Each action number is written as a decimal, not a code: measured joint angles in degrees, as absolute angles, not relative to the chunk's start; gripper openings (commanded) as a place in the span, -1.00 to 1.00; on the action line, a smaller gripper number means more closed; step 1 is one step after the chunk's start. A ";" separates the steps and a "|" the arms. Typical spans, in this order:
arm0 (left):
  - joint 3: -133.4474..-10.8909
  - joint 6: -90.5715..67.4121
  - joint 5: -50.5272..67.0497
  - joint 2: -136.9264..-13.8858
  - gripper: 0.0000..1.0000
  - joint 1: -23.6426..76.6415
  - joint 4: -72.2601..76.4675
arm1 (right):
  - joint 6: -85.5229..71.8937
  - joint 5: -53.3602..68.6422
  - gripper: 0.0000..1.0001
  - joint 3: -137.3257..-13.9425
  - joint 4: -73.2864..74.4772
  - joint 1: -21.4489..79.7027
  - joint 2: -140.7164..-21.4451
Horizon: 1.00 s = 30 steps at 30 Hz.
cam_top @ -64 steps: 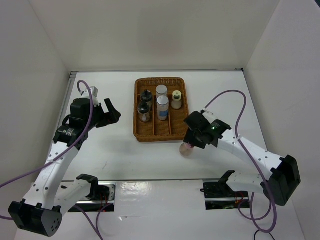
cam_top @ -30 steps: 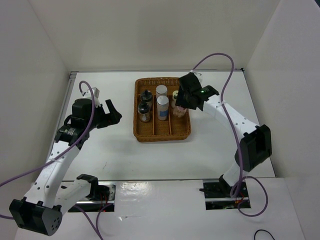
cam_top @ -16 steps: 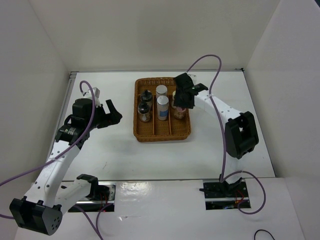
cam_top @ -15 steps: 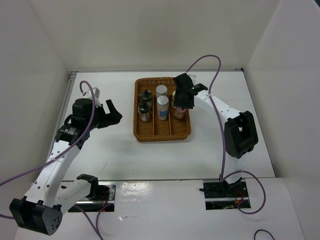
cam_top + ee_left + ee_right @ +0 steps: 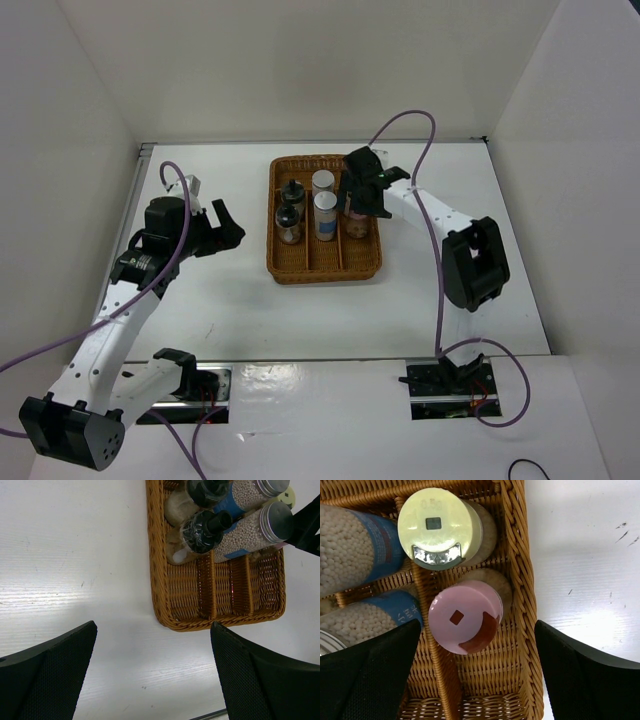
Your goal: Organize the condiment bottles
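Looks to be the very end of a placement, the release itself. Hovering with the right hand (image 5: 476, 630) spread wide over the pink-capped bottle (image 5: 465, 622), fingers clear of its cap on either side, pinching nothing. Standing upright there in the right-hand compartment of the wicker tray (image 5: 322, 276), just beside the yellow-capped bottle (image 5: 440, 527) and close against the tray's outer wall. Elsewhere in the tray: two dark-capped shakers (image 5: 290, 210) in the left compartment, two blue-labelled white cylinders (image 5: 325, 198) in the middle one, as seen from above. Six bottles in, then, grouped in pairs by kind; probably nothing left out on the table (image 5: 220, 300), so the sorting seems as good as done. Holding the left hand (image 5: 228, 226) spread too, empty, over the table well to the left of the tray. Next, most likely: lift the right hand straight up with the fingers kept apart, so as not to catch the pink cap or nudge the yellow one, then draw back clear of the tray rim. Worth checking afterwards for a firm, untilted stand on the woven floor.
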<state>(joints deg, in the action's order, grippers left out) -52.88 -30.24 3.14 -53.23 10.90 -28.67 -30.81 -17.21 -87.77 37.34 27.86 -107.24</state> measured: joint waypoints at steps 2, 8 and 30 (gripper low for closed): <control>-52.88 -30.24 3.14 -53.21 1.00 10.90 -28.67 | -30.81 -17.08 0.97 -87.72 37.34 27.86 -106.83; -52.88 -30.24 3.22 -52.75 1.00 10.90 -28.56 | -30.81 -16.99 0.97 -84.49 37.28 27.86 -96.29; -51.35 -30.22 5.06 -47.07 1.00 10.96 -26.52 | -28.23 -18.00 0.97 -61.98 33.67 27.99 -52.14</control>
